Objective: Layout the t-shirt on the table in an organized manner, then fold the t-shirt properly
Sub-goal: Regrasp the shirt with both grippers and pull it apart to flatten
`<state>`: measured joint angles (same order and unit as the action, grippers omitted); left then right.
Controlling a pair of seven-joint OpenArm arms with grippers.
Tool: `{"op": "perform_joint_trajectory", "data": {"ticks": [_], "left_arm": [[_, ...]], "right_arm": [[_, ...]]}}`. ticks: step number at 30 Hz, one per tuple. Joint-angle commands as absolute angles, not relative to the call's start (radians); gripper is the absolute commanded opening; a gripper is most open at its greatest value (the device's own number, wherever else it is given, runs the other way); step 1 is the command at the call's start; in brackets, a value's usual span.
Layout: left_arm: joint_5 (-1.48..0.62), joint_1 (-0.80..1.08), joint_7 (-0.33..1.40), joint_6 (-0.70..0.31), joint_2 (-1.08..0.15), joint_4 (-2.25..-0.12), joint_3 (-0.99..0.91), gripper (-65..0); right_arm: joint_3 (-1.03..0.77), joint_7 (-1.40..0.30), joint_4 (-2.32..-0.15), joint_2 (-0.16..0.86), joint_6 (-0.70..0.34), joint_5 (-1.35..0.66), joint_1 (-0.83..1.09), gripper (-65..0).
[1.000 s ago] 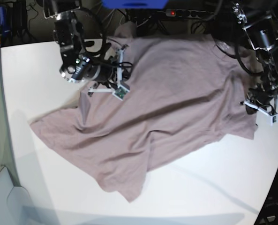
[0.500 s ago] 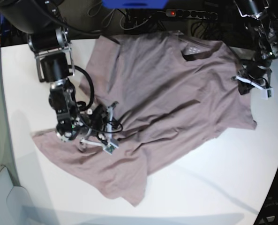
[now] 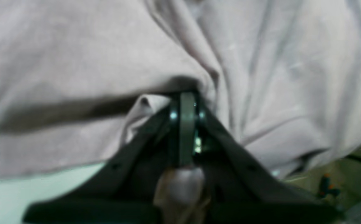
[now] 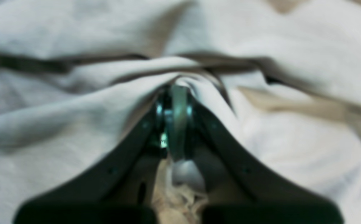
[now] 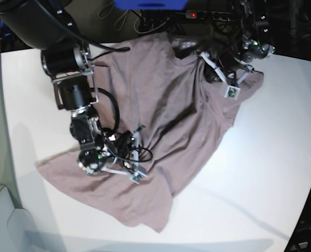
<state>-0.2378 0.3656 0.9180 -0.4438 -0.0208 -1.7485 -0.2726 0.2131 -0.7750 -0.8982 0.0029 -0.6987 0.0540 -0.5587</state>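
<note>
Since half a second ago the left arm has swung inward from the counter's right edge, dragging the right side of the t-shirt [image 5: 160, 110] toward the middle, so the cloth now bunches narrower; the right arm stays low at about the same spot. Going left to right in the base view: right arm reaches down from the upper left, wrist bent low over the shirt's lower-left part, right fingers [image 5: 136, 170] clamped shut on a pinch of fabric, folds gathered at the tips in the wrist view [image 4: 175, 93]. T-shirt lies diagonally across the white counter [image 5: 260, 168], hem corner near the front edge. Left fingers [image 5: 229, 84] closed on the shirt's upper-right edge [image 3: 188, 99]. Bare counter right and front.
</note>
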Motion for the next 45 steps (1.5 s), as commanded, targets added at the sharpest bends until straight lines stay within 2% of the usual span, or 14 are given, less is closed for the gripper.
{"op": "perform_joint_trajectory", "data": {"ticks": [1, 7, 10, 16, 19, 24, 29, 35, 40, 45], "left_arm": [[-0.248, 0.361, 0.901, -0.44, -0.03, -1.791, -0.275, -64.9], [-0.251, 0.39, 0.901, -0.44, -0.074, -1.959, -0.271, -64.9], [-0.251, 0.38, 0.901, -0.44, -0.079, -1.998, -0.272, -64.8], [-0.239, 0.153, 0.9, -0.433, -0.093, -1.933, -0.295, -64.7], [-0.239, -0.035, 0.9, -0.43, -0.093, -1.776, -0.292, -64.8], [-0.24, -0.329, 0.886, -0.43, -0.068, -1.331, -0.291, -64.8], [-0.237, -0.507, 0.733, -0.429, -0.028, -0.963, -0.237, -64.9], [-0.237, -0.573, 0.55, -0.423, -0.028, -0.75, -0.048, -64.9], [-0.237, -0.584, 0.423, -0.297, -0.058, -0.631, 0.001, -64.9], [-0.239, -0.585, 0.386, -0.288, -0.107, -0.544, 0.073, -64.9]], "right_arm": [[0.209, -0.765, -0.969, 0.018, -0.698, 0.039, -0.572, -65.0], [0.208, -0.862, -1.391, 0.101, -0.698, 0.038, -0.418, -65.0], [0.203, -0.908, -1.535, 0.127, -0.698, 0.036, -0.341, -65.0], [0.142, -0.958, -1.679, 0.097, -0.698, 0.035, -0.148, -65.0], [0.137, -0.958, -1.699, 0.077, -0.698, 0.035, -0.061, -65.0], [0.143, -0.951, -1.733, 0.012, -0.698, 0.033, 0.081, -65.0], [0.159, -0.96, -1.814, -0.047, -0.698, 0.033, 0.165, -65.0], [0.249, -0.961, -1.879, -0.056, -0.698, 0.033, 0.232, -65.0], [0.285, -0.958, -1.839, -0.056, -0.698, 0.035, 0.24, -65.0], [0.252, -0.94, -1.747, -0.028, -0.698, 0.038, 0.206, -65.0]]}}
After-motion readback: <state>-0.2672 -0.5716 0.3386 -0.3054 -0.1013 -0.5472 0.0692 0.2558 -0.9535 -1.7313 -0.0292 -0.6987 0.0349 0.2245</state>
